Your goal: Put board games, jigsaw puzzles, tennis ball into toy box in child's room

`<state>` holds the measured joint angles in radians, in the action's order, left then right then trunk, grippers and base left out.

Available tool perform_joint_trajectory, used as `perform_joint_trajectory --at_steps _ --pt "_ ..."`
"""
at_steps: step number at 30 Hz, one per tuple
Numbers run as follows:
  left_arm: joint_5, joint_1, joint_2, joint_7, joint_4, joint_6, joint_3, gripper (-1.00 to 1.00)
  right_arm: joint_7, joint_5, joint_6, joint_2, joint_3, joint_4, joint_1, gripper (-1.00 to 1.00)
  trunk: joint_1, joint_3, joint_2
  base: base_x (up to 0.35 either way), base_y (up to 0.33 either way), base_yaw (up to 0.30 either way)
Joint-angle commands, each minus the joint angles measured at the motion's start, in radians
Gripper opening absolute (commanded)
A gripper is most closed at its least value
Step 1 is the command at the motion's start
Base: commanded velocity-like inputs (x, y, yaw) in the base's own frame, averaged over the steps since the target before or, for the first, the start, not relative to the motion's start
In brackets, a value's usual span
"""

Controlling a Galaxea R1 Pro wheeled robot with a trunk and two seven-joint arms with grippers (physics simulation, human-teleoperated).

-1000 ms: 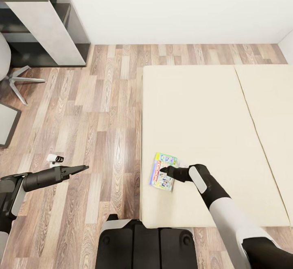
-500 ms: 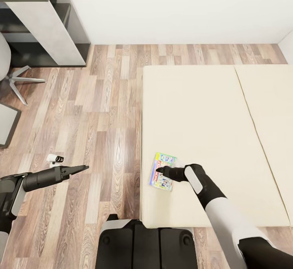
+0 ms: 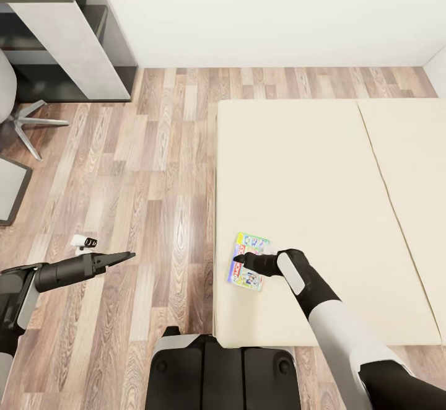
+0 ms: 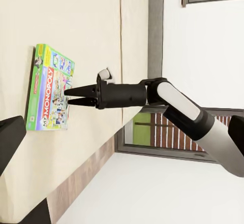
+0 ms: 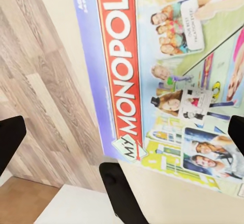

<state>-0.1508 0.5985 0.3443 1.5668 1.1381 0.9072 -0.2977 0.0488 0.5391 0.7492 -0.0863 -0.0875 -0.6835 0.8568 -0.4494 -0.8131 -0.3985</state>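
Observation:
One board game (image 3: 249,261), a flat green-edged "My Monopoly" box (image 4: 50,88) (image 5: 168,76), lies flat on the beige bed (image 3: 322,174) near its left front corner. My right gripper (image 3: 239,259) (image 4: 67,96) reaches low across the mattress with its tips over the box's middle. Its fingers (image 5: 10,135) stand apart and hold nothing. I cannot tell whether they touch the lid. My left gripper (image 3: 126,255) hangs over the wooden floor left of the bed, open and empty, pointing toward the box.
A grey desk panel (image 3: 71,41) with dark shelves stands at the back left by the white wall. A chair's star base (image 3: 31,122) is beside it. A small white and black camera sits on my left wrist. My base (image 3: 223,373) is against the bed's front edge.
My right gripper has slid a little to the left over the board game. The box, the left arm and the camera have not moved.

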Motion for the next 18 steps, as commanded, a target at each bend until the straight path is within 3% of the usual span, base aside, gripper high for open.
perform_joint_trajectory --at_steps 1,18 --pt "0.001 0.000 0.000 0.004 0.000 0.011 0.000 1.00 0.005 -0.007 0.004 0.000 0.000 -0.001 0.000 1.00 -0.001 -0.001 -0.002 0.000 0.000 0.000" --pt "0.002 0.000 0.000 0.004 0.000 0.010 0.000 1.00 0.006 -0.010 0.009 0.023 0.001 -0.001 0.017 1.00 -0.001 -0.001 -0.002 0.000 0.000 0.000"
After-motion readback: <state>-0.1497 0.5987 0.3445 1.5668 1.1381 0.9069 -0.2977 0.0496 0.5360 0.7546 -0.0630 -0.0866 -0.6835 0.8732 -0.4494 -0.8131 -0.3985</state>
